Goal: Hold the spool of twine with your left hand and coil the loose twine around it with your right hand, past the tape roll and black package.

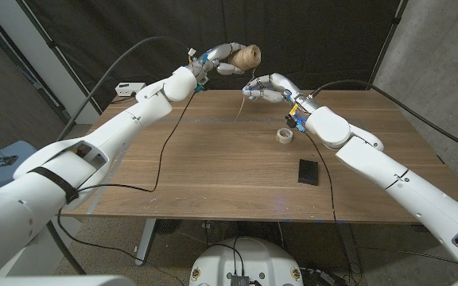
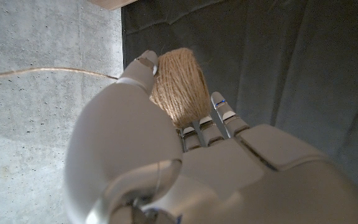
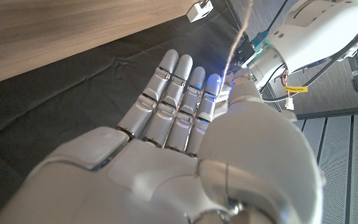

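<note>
The left hand point(image 1: 219, 57) is raised above the far edge of the table point(image 1: 213, 167) and grips the spool point(image 1: 246, 56), which sticks out of its fingers toward the right hand. In the left wrist view the spool point(image 2: 179, 87) sits between the thumb on one side and the other fingers point(image 2: 219, 118) on the other, its wound end pointing away from the palm of the left hand point(image 2: 185, 168).

The right hand point(image 1: 267, 87) hovers just beside the spool, lower and a little nearer the robot. Its fingers are stretched out and lie close together, while the thumb presses against them. The twine point(image 1: 240, 105) hangs from this hand as a thin strand down toward the table. In the right wrist view the twine point(image 3: 240, 31) runs up from the spot where the thumb meets the nearest of the fingers point(image 3: 207, 93) of the right hand point(image 3: 191, 143), so it looks pinched there, though the contact itself is too small to see clearly.

The tape roll point(image 1: 285, 137) lies on the table nearer the robot than the right hand, under that arm's wrist. The black package point(image 1: 308, 171) lies flat nearer still, well apart from the spool.
</note>
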`<act>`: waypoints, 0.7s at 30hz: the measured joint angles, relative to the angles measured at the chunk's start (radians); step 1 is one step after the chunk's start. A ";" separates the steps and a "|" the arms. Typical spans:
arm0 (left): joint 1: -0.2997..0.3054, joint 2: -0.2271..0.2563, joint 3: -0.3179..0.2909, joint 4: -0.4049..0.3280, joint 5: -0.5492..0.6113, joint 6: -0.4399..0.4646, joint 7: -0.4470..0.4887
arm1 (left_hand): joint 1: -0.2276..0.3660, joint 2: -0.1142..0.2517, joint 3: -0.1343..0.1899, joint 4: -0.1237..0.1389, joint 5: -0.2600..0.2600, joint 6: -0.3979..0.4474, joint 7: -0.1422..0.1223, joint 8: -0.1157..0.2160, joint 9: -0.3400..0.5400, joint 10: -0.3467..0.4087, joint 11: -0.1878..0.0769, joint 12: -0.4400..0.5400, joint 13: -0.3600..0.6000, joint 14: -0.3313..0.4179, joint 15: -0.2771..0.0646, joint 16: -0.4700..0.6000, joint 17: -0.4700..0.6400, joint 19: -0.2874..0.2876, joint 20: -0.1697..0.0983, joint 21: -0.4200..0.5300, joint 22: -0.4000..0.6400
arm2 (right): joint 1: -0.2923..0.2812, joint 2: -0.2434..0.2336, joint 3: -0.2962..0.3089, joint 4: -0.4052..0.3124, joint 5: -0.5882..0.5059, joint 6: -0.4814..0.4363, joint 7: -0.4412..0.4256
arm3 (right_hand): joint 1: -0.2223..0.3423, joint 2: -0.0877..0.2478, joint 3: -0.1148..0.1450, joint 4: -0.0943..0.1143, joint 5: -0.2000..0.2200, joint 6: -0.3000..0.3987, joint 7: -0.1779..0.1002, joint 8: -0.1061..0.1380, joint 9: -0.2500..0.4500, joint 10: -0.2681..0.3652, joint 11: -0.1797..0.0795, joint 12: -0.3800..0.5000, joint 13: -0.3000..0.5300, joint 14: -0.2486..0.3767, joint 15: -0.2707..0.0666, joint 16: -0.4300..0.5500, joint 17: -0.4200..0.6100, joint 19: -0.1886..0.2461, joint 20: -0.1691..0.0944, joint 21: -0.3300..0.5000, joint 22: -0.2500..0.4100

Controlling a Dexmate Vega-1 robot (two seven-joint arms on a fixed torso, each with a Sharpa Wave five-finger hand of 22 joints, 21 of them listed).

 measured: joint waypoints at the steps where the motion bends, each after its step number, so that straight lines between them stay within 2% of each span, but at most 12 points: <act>1: 0.003 0.004 -0.002 -0.005 -0.001 0.001 -0.001 | 0.000 0.000 0.000 0.000 0.000 0.000 0.000 0.000 0.000 0.000 0.000 0.000 0.000 0.000 0.000 0.000 0.000 0.000 0.000 0.000 0.000 | -0.001 0.000 -0.002 -0.003 0.001 -0.003 0.002 | -0.004 -0.004 -0.003 -0.002 0.000 -0.004 0.004 0.000 0.000 -0.002 0.002 0.000 0.000 -0.004 0.004 0.000 0.000 -0.004 0.004 0.000 0.000; 9: 0.022 0.029 -0.019 -0.043 -0.010 0.009 -0.015 | 0.002 0.001 0.000 0.000 0.000 0.000 0.000 -0.002 0.000 0.000 0.000 0.000 0.000 0.000 0.000 0.000 0.000 0.000 0.000 0.004 0.000 | -0.002 0.002 -0.014 -0.023 0.009 -0.028 0.017 | -0.019 -0.019 -0.016 0.000 0.005 -0.047 0.021 -0.018 0.009 -0.036 0.022 -0.015 0.004 -0.037 0.010 -0.008 0.006 -0.019 0.027 -0.006 0.000; 13: 0.037 0.046 -0.031 -0.068 -0.014 0.015 -0.022 | 0.003 0.002 0.000 0.000 0.000 0.000 0.000 -0.002 0.000 0.000 0.000 0.000 0.001 0.000 0.000 0.000 0.000 0.000 0.000 0.004 0.000 | -0.002 0.002 -0.022 -0.034 0.014 -0.043 0.028 | -0.034 -0.019 -0.022 -0.005 0.009 -0.088 0.038 -0.042 0.014 -0.071 0.038 -0.024 0.005 -0.076 0.017 -0.021 0.009 -0.043 0.051 -0.018 0.000; 17: 0.050 0.060 -0.041 -0.091 -0.018 0.024 -0.027 | 0.003 0.002 0.000 0.000 0.000 0.000 0.000 -0.003 0.000 0.000 0.000 0.000 0.001 0.000 0.000 0.000 0.000 0.000 0.000 0.004 0.000 | 0.000 0.002 -0.029 -0.043 0.019 -0.054 0.039 | -0.046 -0.019 -0.027 -0.001 0.009 -0.125 0.050 -0.056 0.019 -0.107 0.049 -0.035 0.010 -0.104 0.027 -0.032 0.009 -0.066 0.066 -0.028 0.000; 21: 0.060 0.069 -0.048 -0.108 -0.018 0.031 -0.031 | 0.004 0.001 0.000 0.000 0.000 0.000 0.000 -0.003 0.000 0.000 0.000 -0.006 0.001 0.000 0.000 0.000 0.000 0.000 0.000 0.004 0.000 | 0.001 0.000 -0.036 -0.051 0.022 -0.059 0.048 | -0.049 -0.023 -0.027 -0.001 0.009 -0.133 0.053 -0.062 0.019 -0.118 0.050 -0.040 0.014 -0.115 0.027 -0.035 0.009 -0.075 0.067 -0.035 0.000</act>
